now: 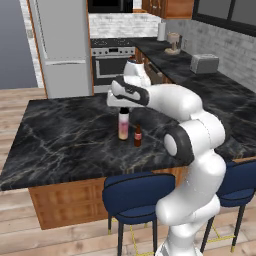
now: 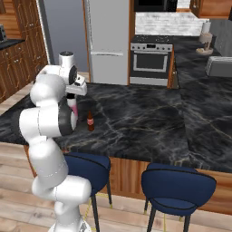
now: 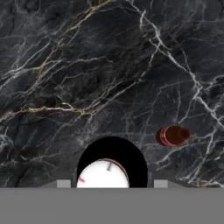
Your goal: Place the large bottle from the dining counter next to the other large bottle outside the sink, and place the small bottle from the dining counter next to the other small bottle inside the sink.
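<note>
The large bottle [image 1: 123, 128], pale pink with a white cap, stands upright on the dark marble dining counter [image 1: 65, 135]. My gripper [image 1: 123, 109] comes straight down over its top, and the jaws are still open. In the hand view the white cap [image 3: 103, 176] sits between the fingertips at the bottom centre. The small bottle [image 1: 137, 136], brown with a red label, stands upright just to the right of the large one, apart from it; it is also seen as the small bottle [image 2: 90, 121] and from above [image 3: 173, 135]. The sink is out of view.
Two blue stools [image 1: 137, 196] [image 2: 177, 186] stand under the counter's near edge. Behind the counter are a fridge [image 1: 60, 45] and an oven [image 1: 112, 62]. A toaster [image 1: 204, 63] sits on the side counter to the right.
</note>
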